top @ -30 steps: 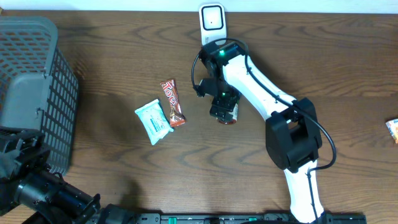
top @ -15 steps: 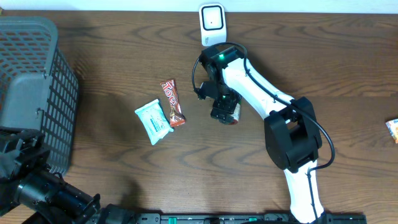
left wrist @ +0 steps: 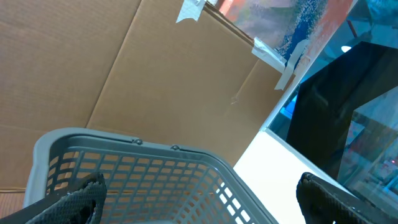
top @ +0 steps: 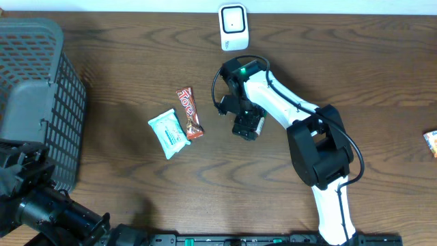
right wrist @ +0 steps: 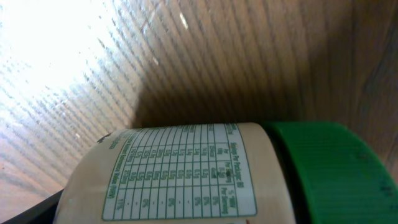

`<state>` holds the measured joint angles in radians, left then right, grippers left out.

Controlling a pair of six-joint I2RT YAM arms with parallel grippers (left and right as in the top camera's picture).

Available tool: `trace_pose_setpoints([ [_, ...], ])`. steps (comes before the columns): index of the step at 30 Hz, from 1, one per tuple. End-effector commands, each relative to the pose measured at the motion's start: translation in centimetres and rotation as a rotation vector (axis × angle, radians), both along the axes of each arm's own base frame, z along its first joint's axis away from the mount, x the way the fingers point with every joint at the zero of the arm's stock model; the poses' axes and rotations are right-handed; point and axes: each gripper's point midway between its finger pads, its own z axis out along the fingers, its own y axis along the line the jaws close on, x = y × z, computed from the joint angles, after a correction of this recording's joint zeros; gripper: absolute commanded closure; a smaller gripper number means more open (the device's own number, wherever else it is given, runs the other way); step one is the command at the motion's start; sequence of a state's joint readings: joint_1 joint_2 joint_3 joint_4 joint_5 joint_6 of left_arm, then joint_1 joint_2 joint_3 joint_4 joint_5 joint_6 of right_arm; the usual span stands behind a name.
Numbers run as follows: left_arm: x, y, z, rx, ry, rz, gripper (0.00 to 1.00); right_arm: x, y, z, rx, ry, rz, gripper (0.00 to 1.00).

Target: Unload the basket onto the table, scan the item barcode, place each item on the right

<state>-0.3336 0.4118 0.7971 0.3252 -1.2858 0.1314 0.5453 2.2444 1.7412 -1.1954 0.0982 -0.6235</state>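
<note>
A beige bottle [right wrist: 186, 174] with a green cap [right wrist: 329, 168] and a printed nutrition table lies on its side on the wooden table and fills the lower half of the right wrist view. My right gripper [top: 247, 126] hangs straight over it with its jaws wide apart around it, hiding most of it in the overhead view. The white barcode scanner [top: 233, 27] stands at the table's far edge, beyond that gripper. At the near left corner my left gripper [left wrist: 205, 199] is open and empty, facing the grey basket [left wrist: 143, 168].
A brown chocolate bar [top: 189, 113] and a teal-and-white packet [top: 168, 133] lie left of the right gripper. The grey mesh basket [top: 37, 96] fills the left side. An orange packet [top: 431, 142] pokes in at the right edge.
The right gripper has slid a little toward the near side, away from the scanner, and now covers most of the bottle that showed beside it before. The left arm is still.
</note>
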Motion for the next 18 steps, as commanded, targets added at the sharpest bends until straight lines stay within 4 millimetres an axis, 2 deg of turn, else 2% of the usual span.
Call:
trace_pose_setpoints([
  [1,-0.6,0.3,0.2,-0.009,-0.010,0.014,0.02,0.0,0.2,0.4,0.004,-0.017,-0.022,0.08],
  [5,-0.6,0.3,0.2,-0.009,-0.010,0.014,0.02,0.0,0.2,0.4,0.003,-0.020,-0.045,0.17],
  [10,-0.6,0.3,0.2,-0.009,-0.010,0.014,0.02,0.0,0.7,0.4,0.005,-0.046,-0.147,0.20],
  [15,-0.6,0.3,0.2,-0.009,-0.010,0.014,0.02,-0.5,1.2,0.4,-0.004,-0.067,-0.327,0.18],
  [18,-0.6,0.3,0.2,-0.009,-0.010,0.014,0.02,-1.2,1.7,0.4,-0.003,-0.055,-0.438,0.23],
])
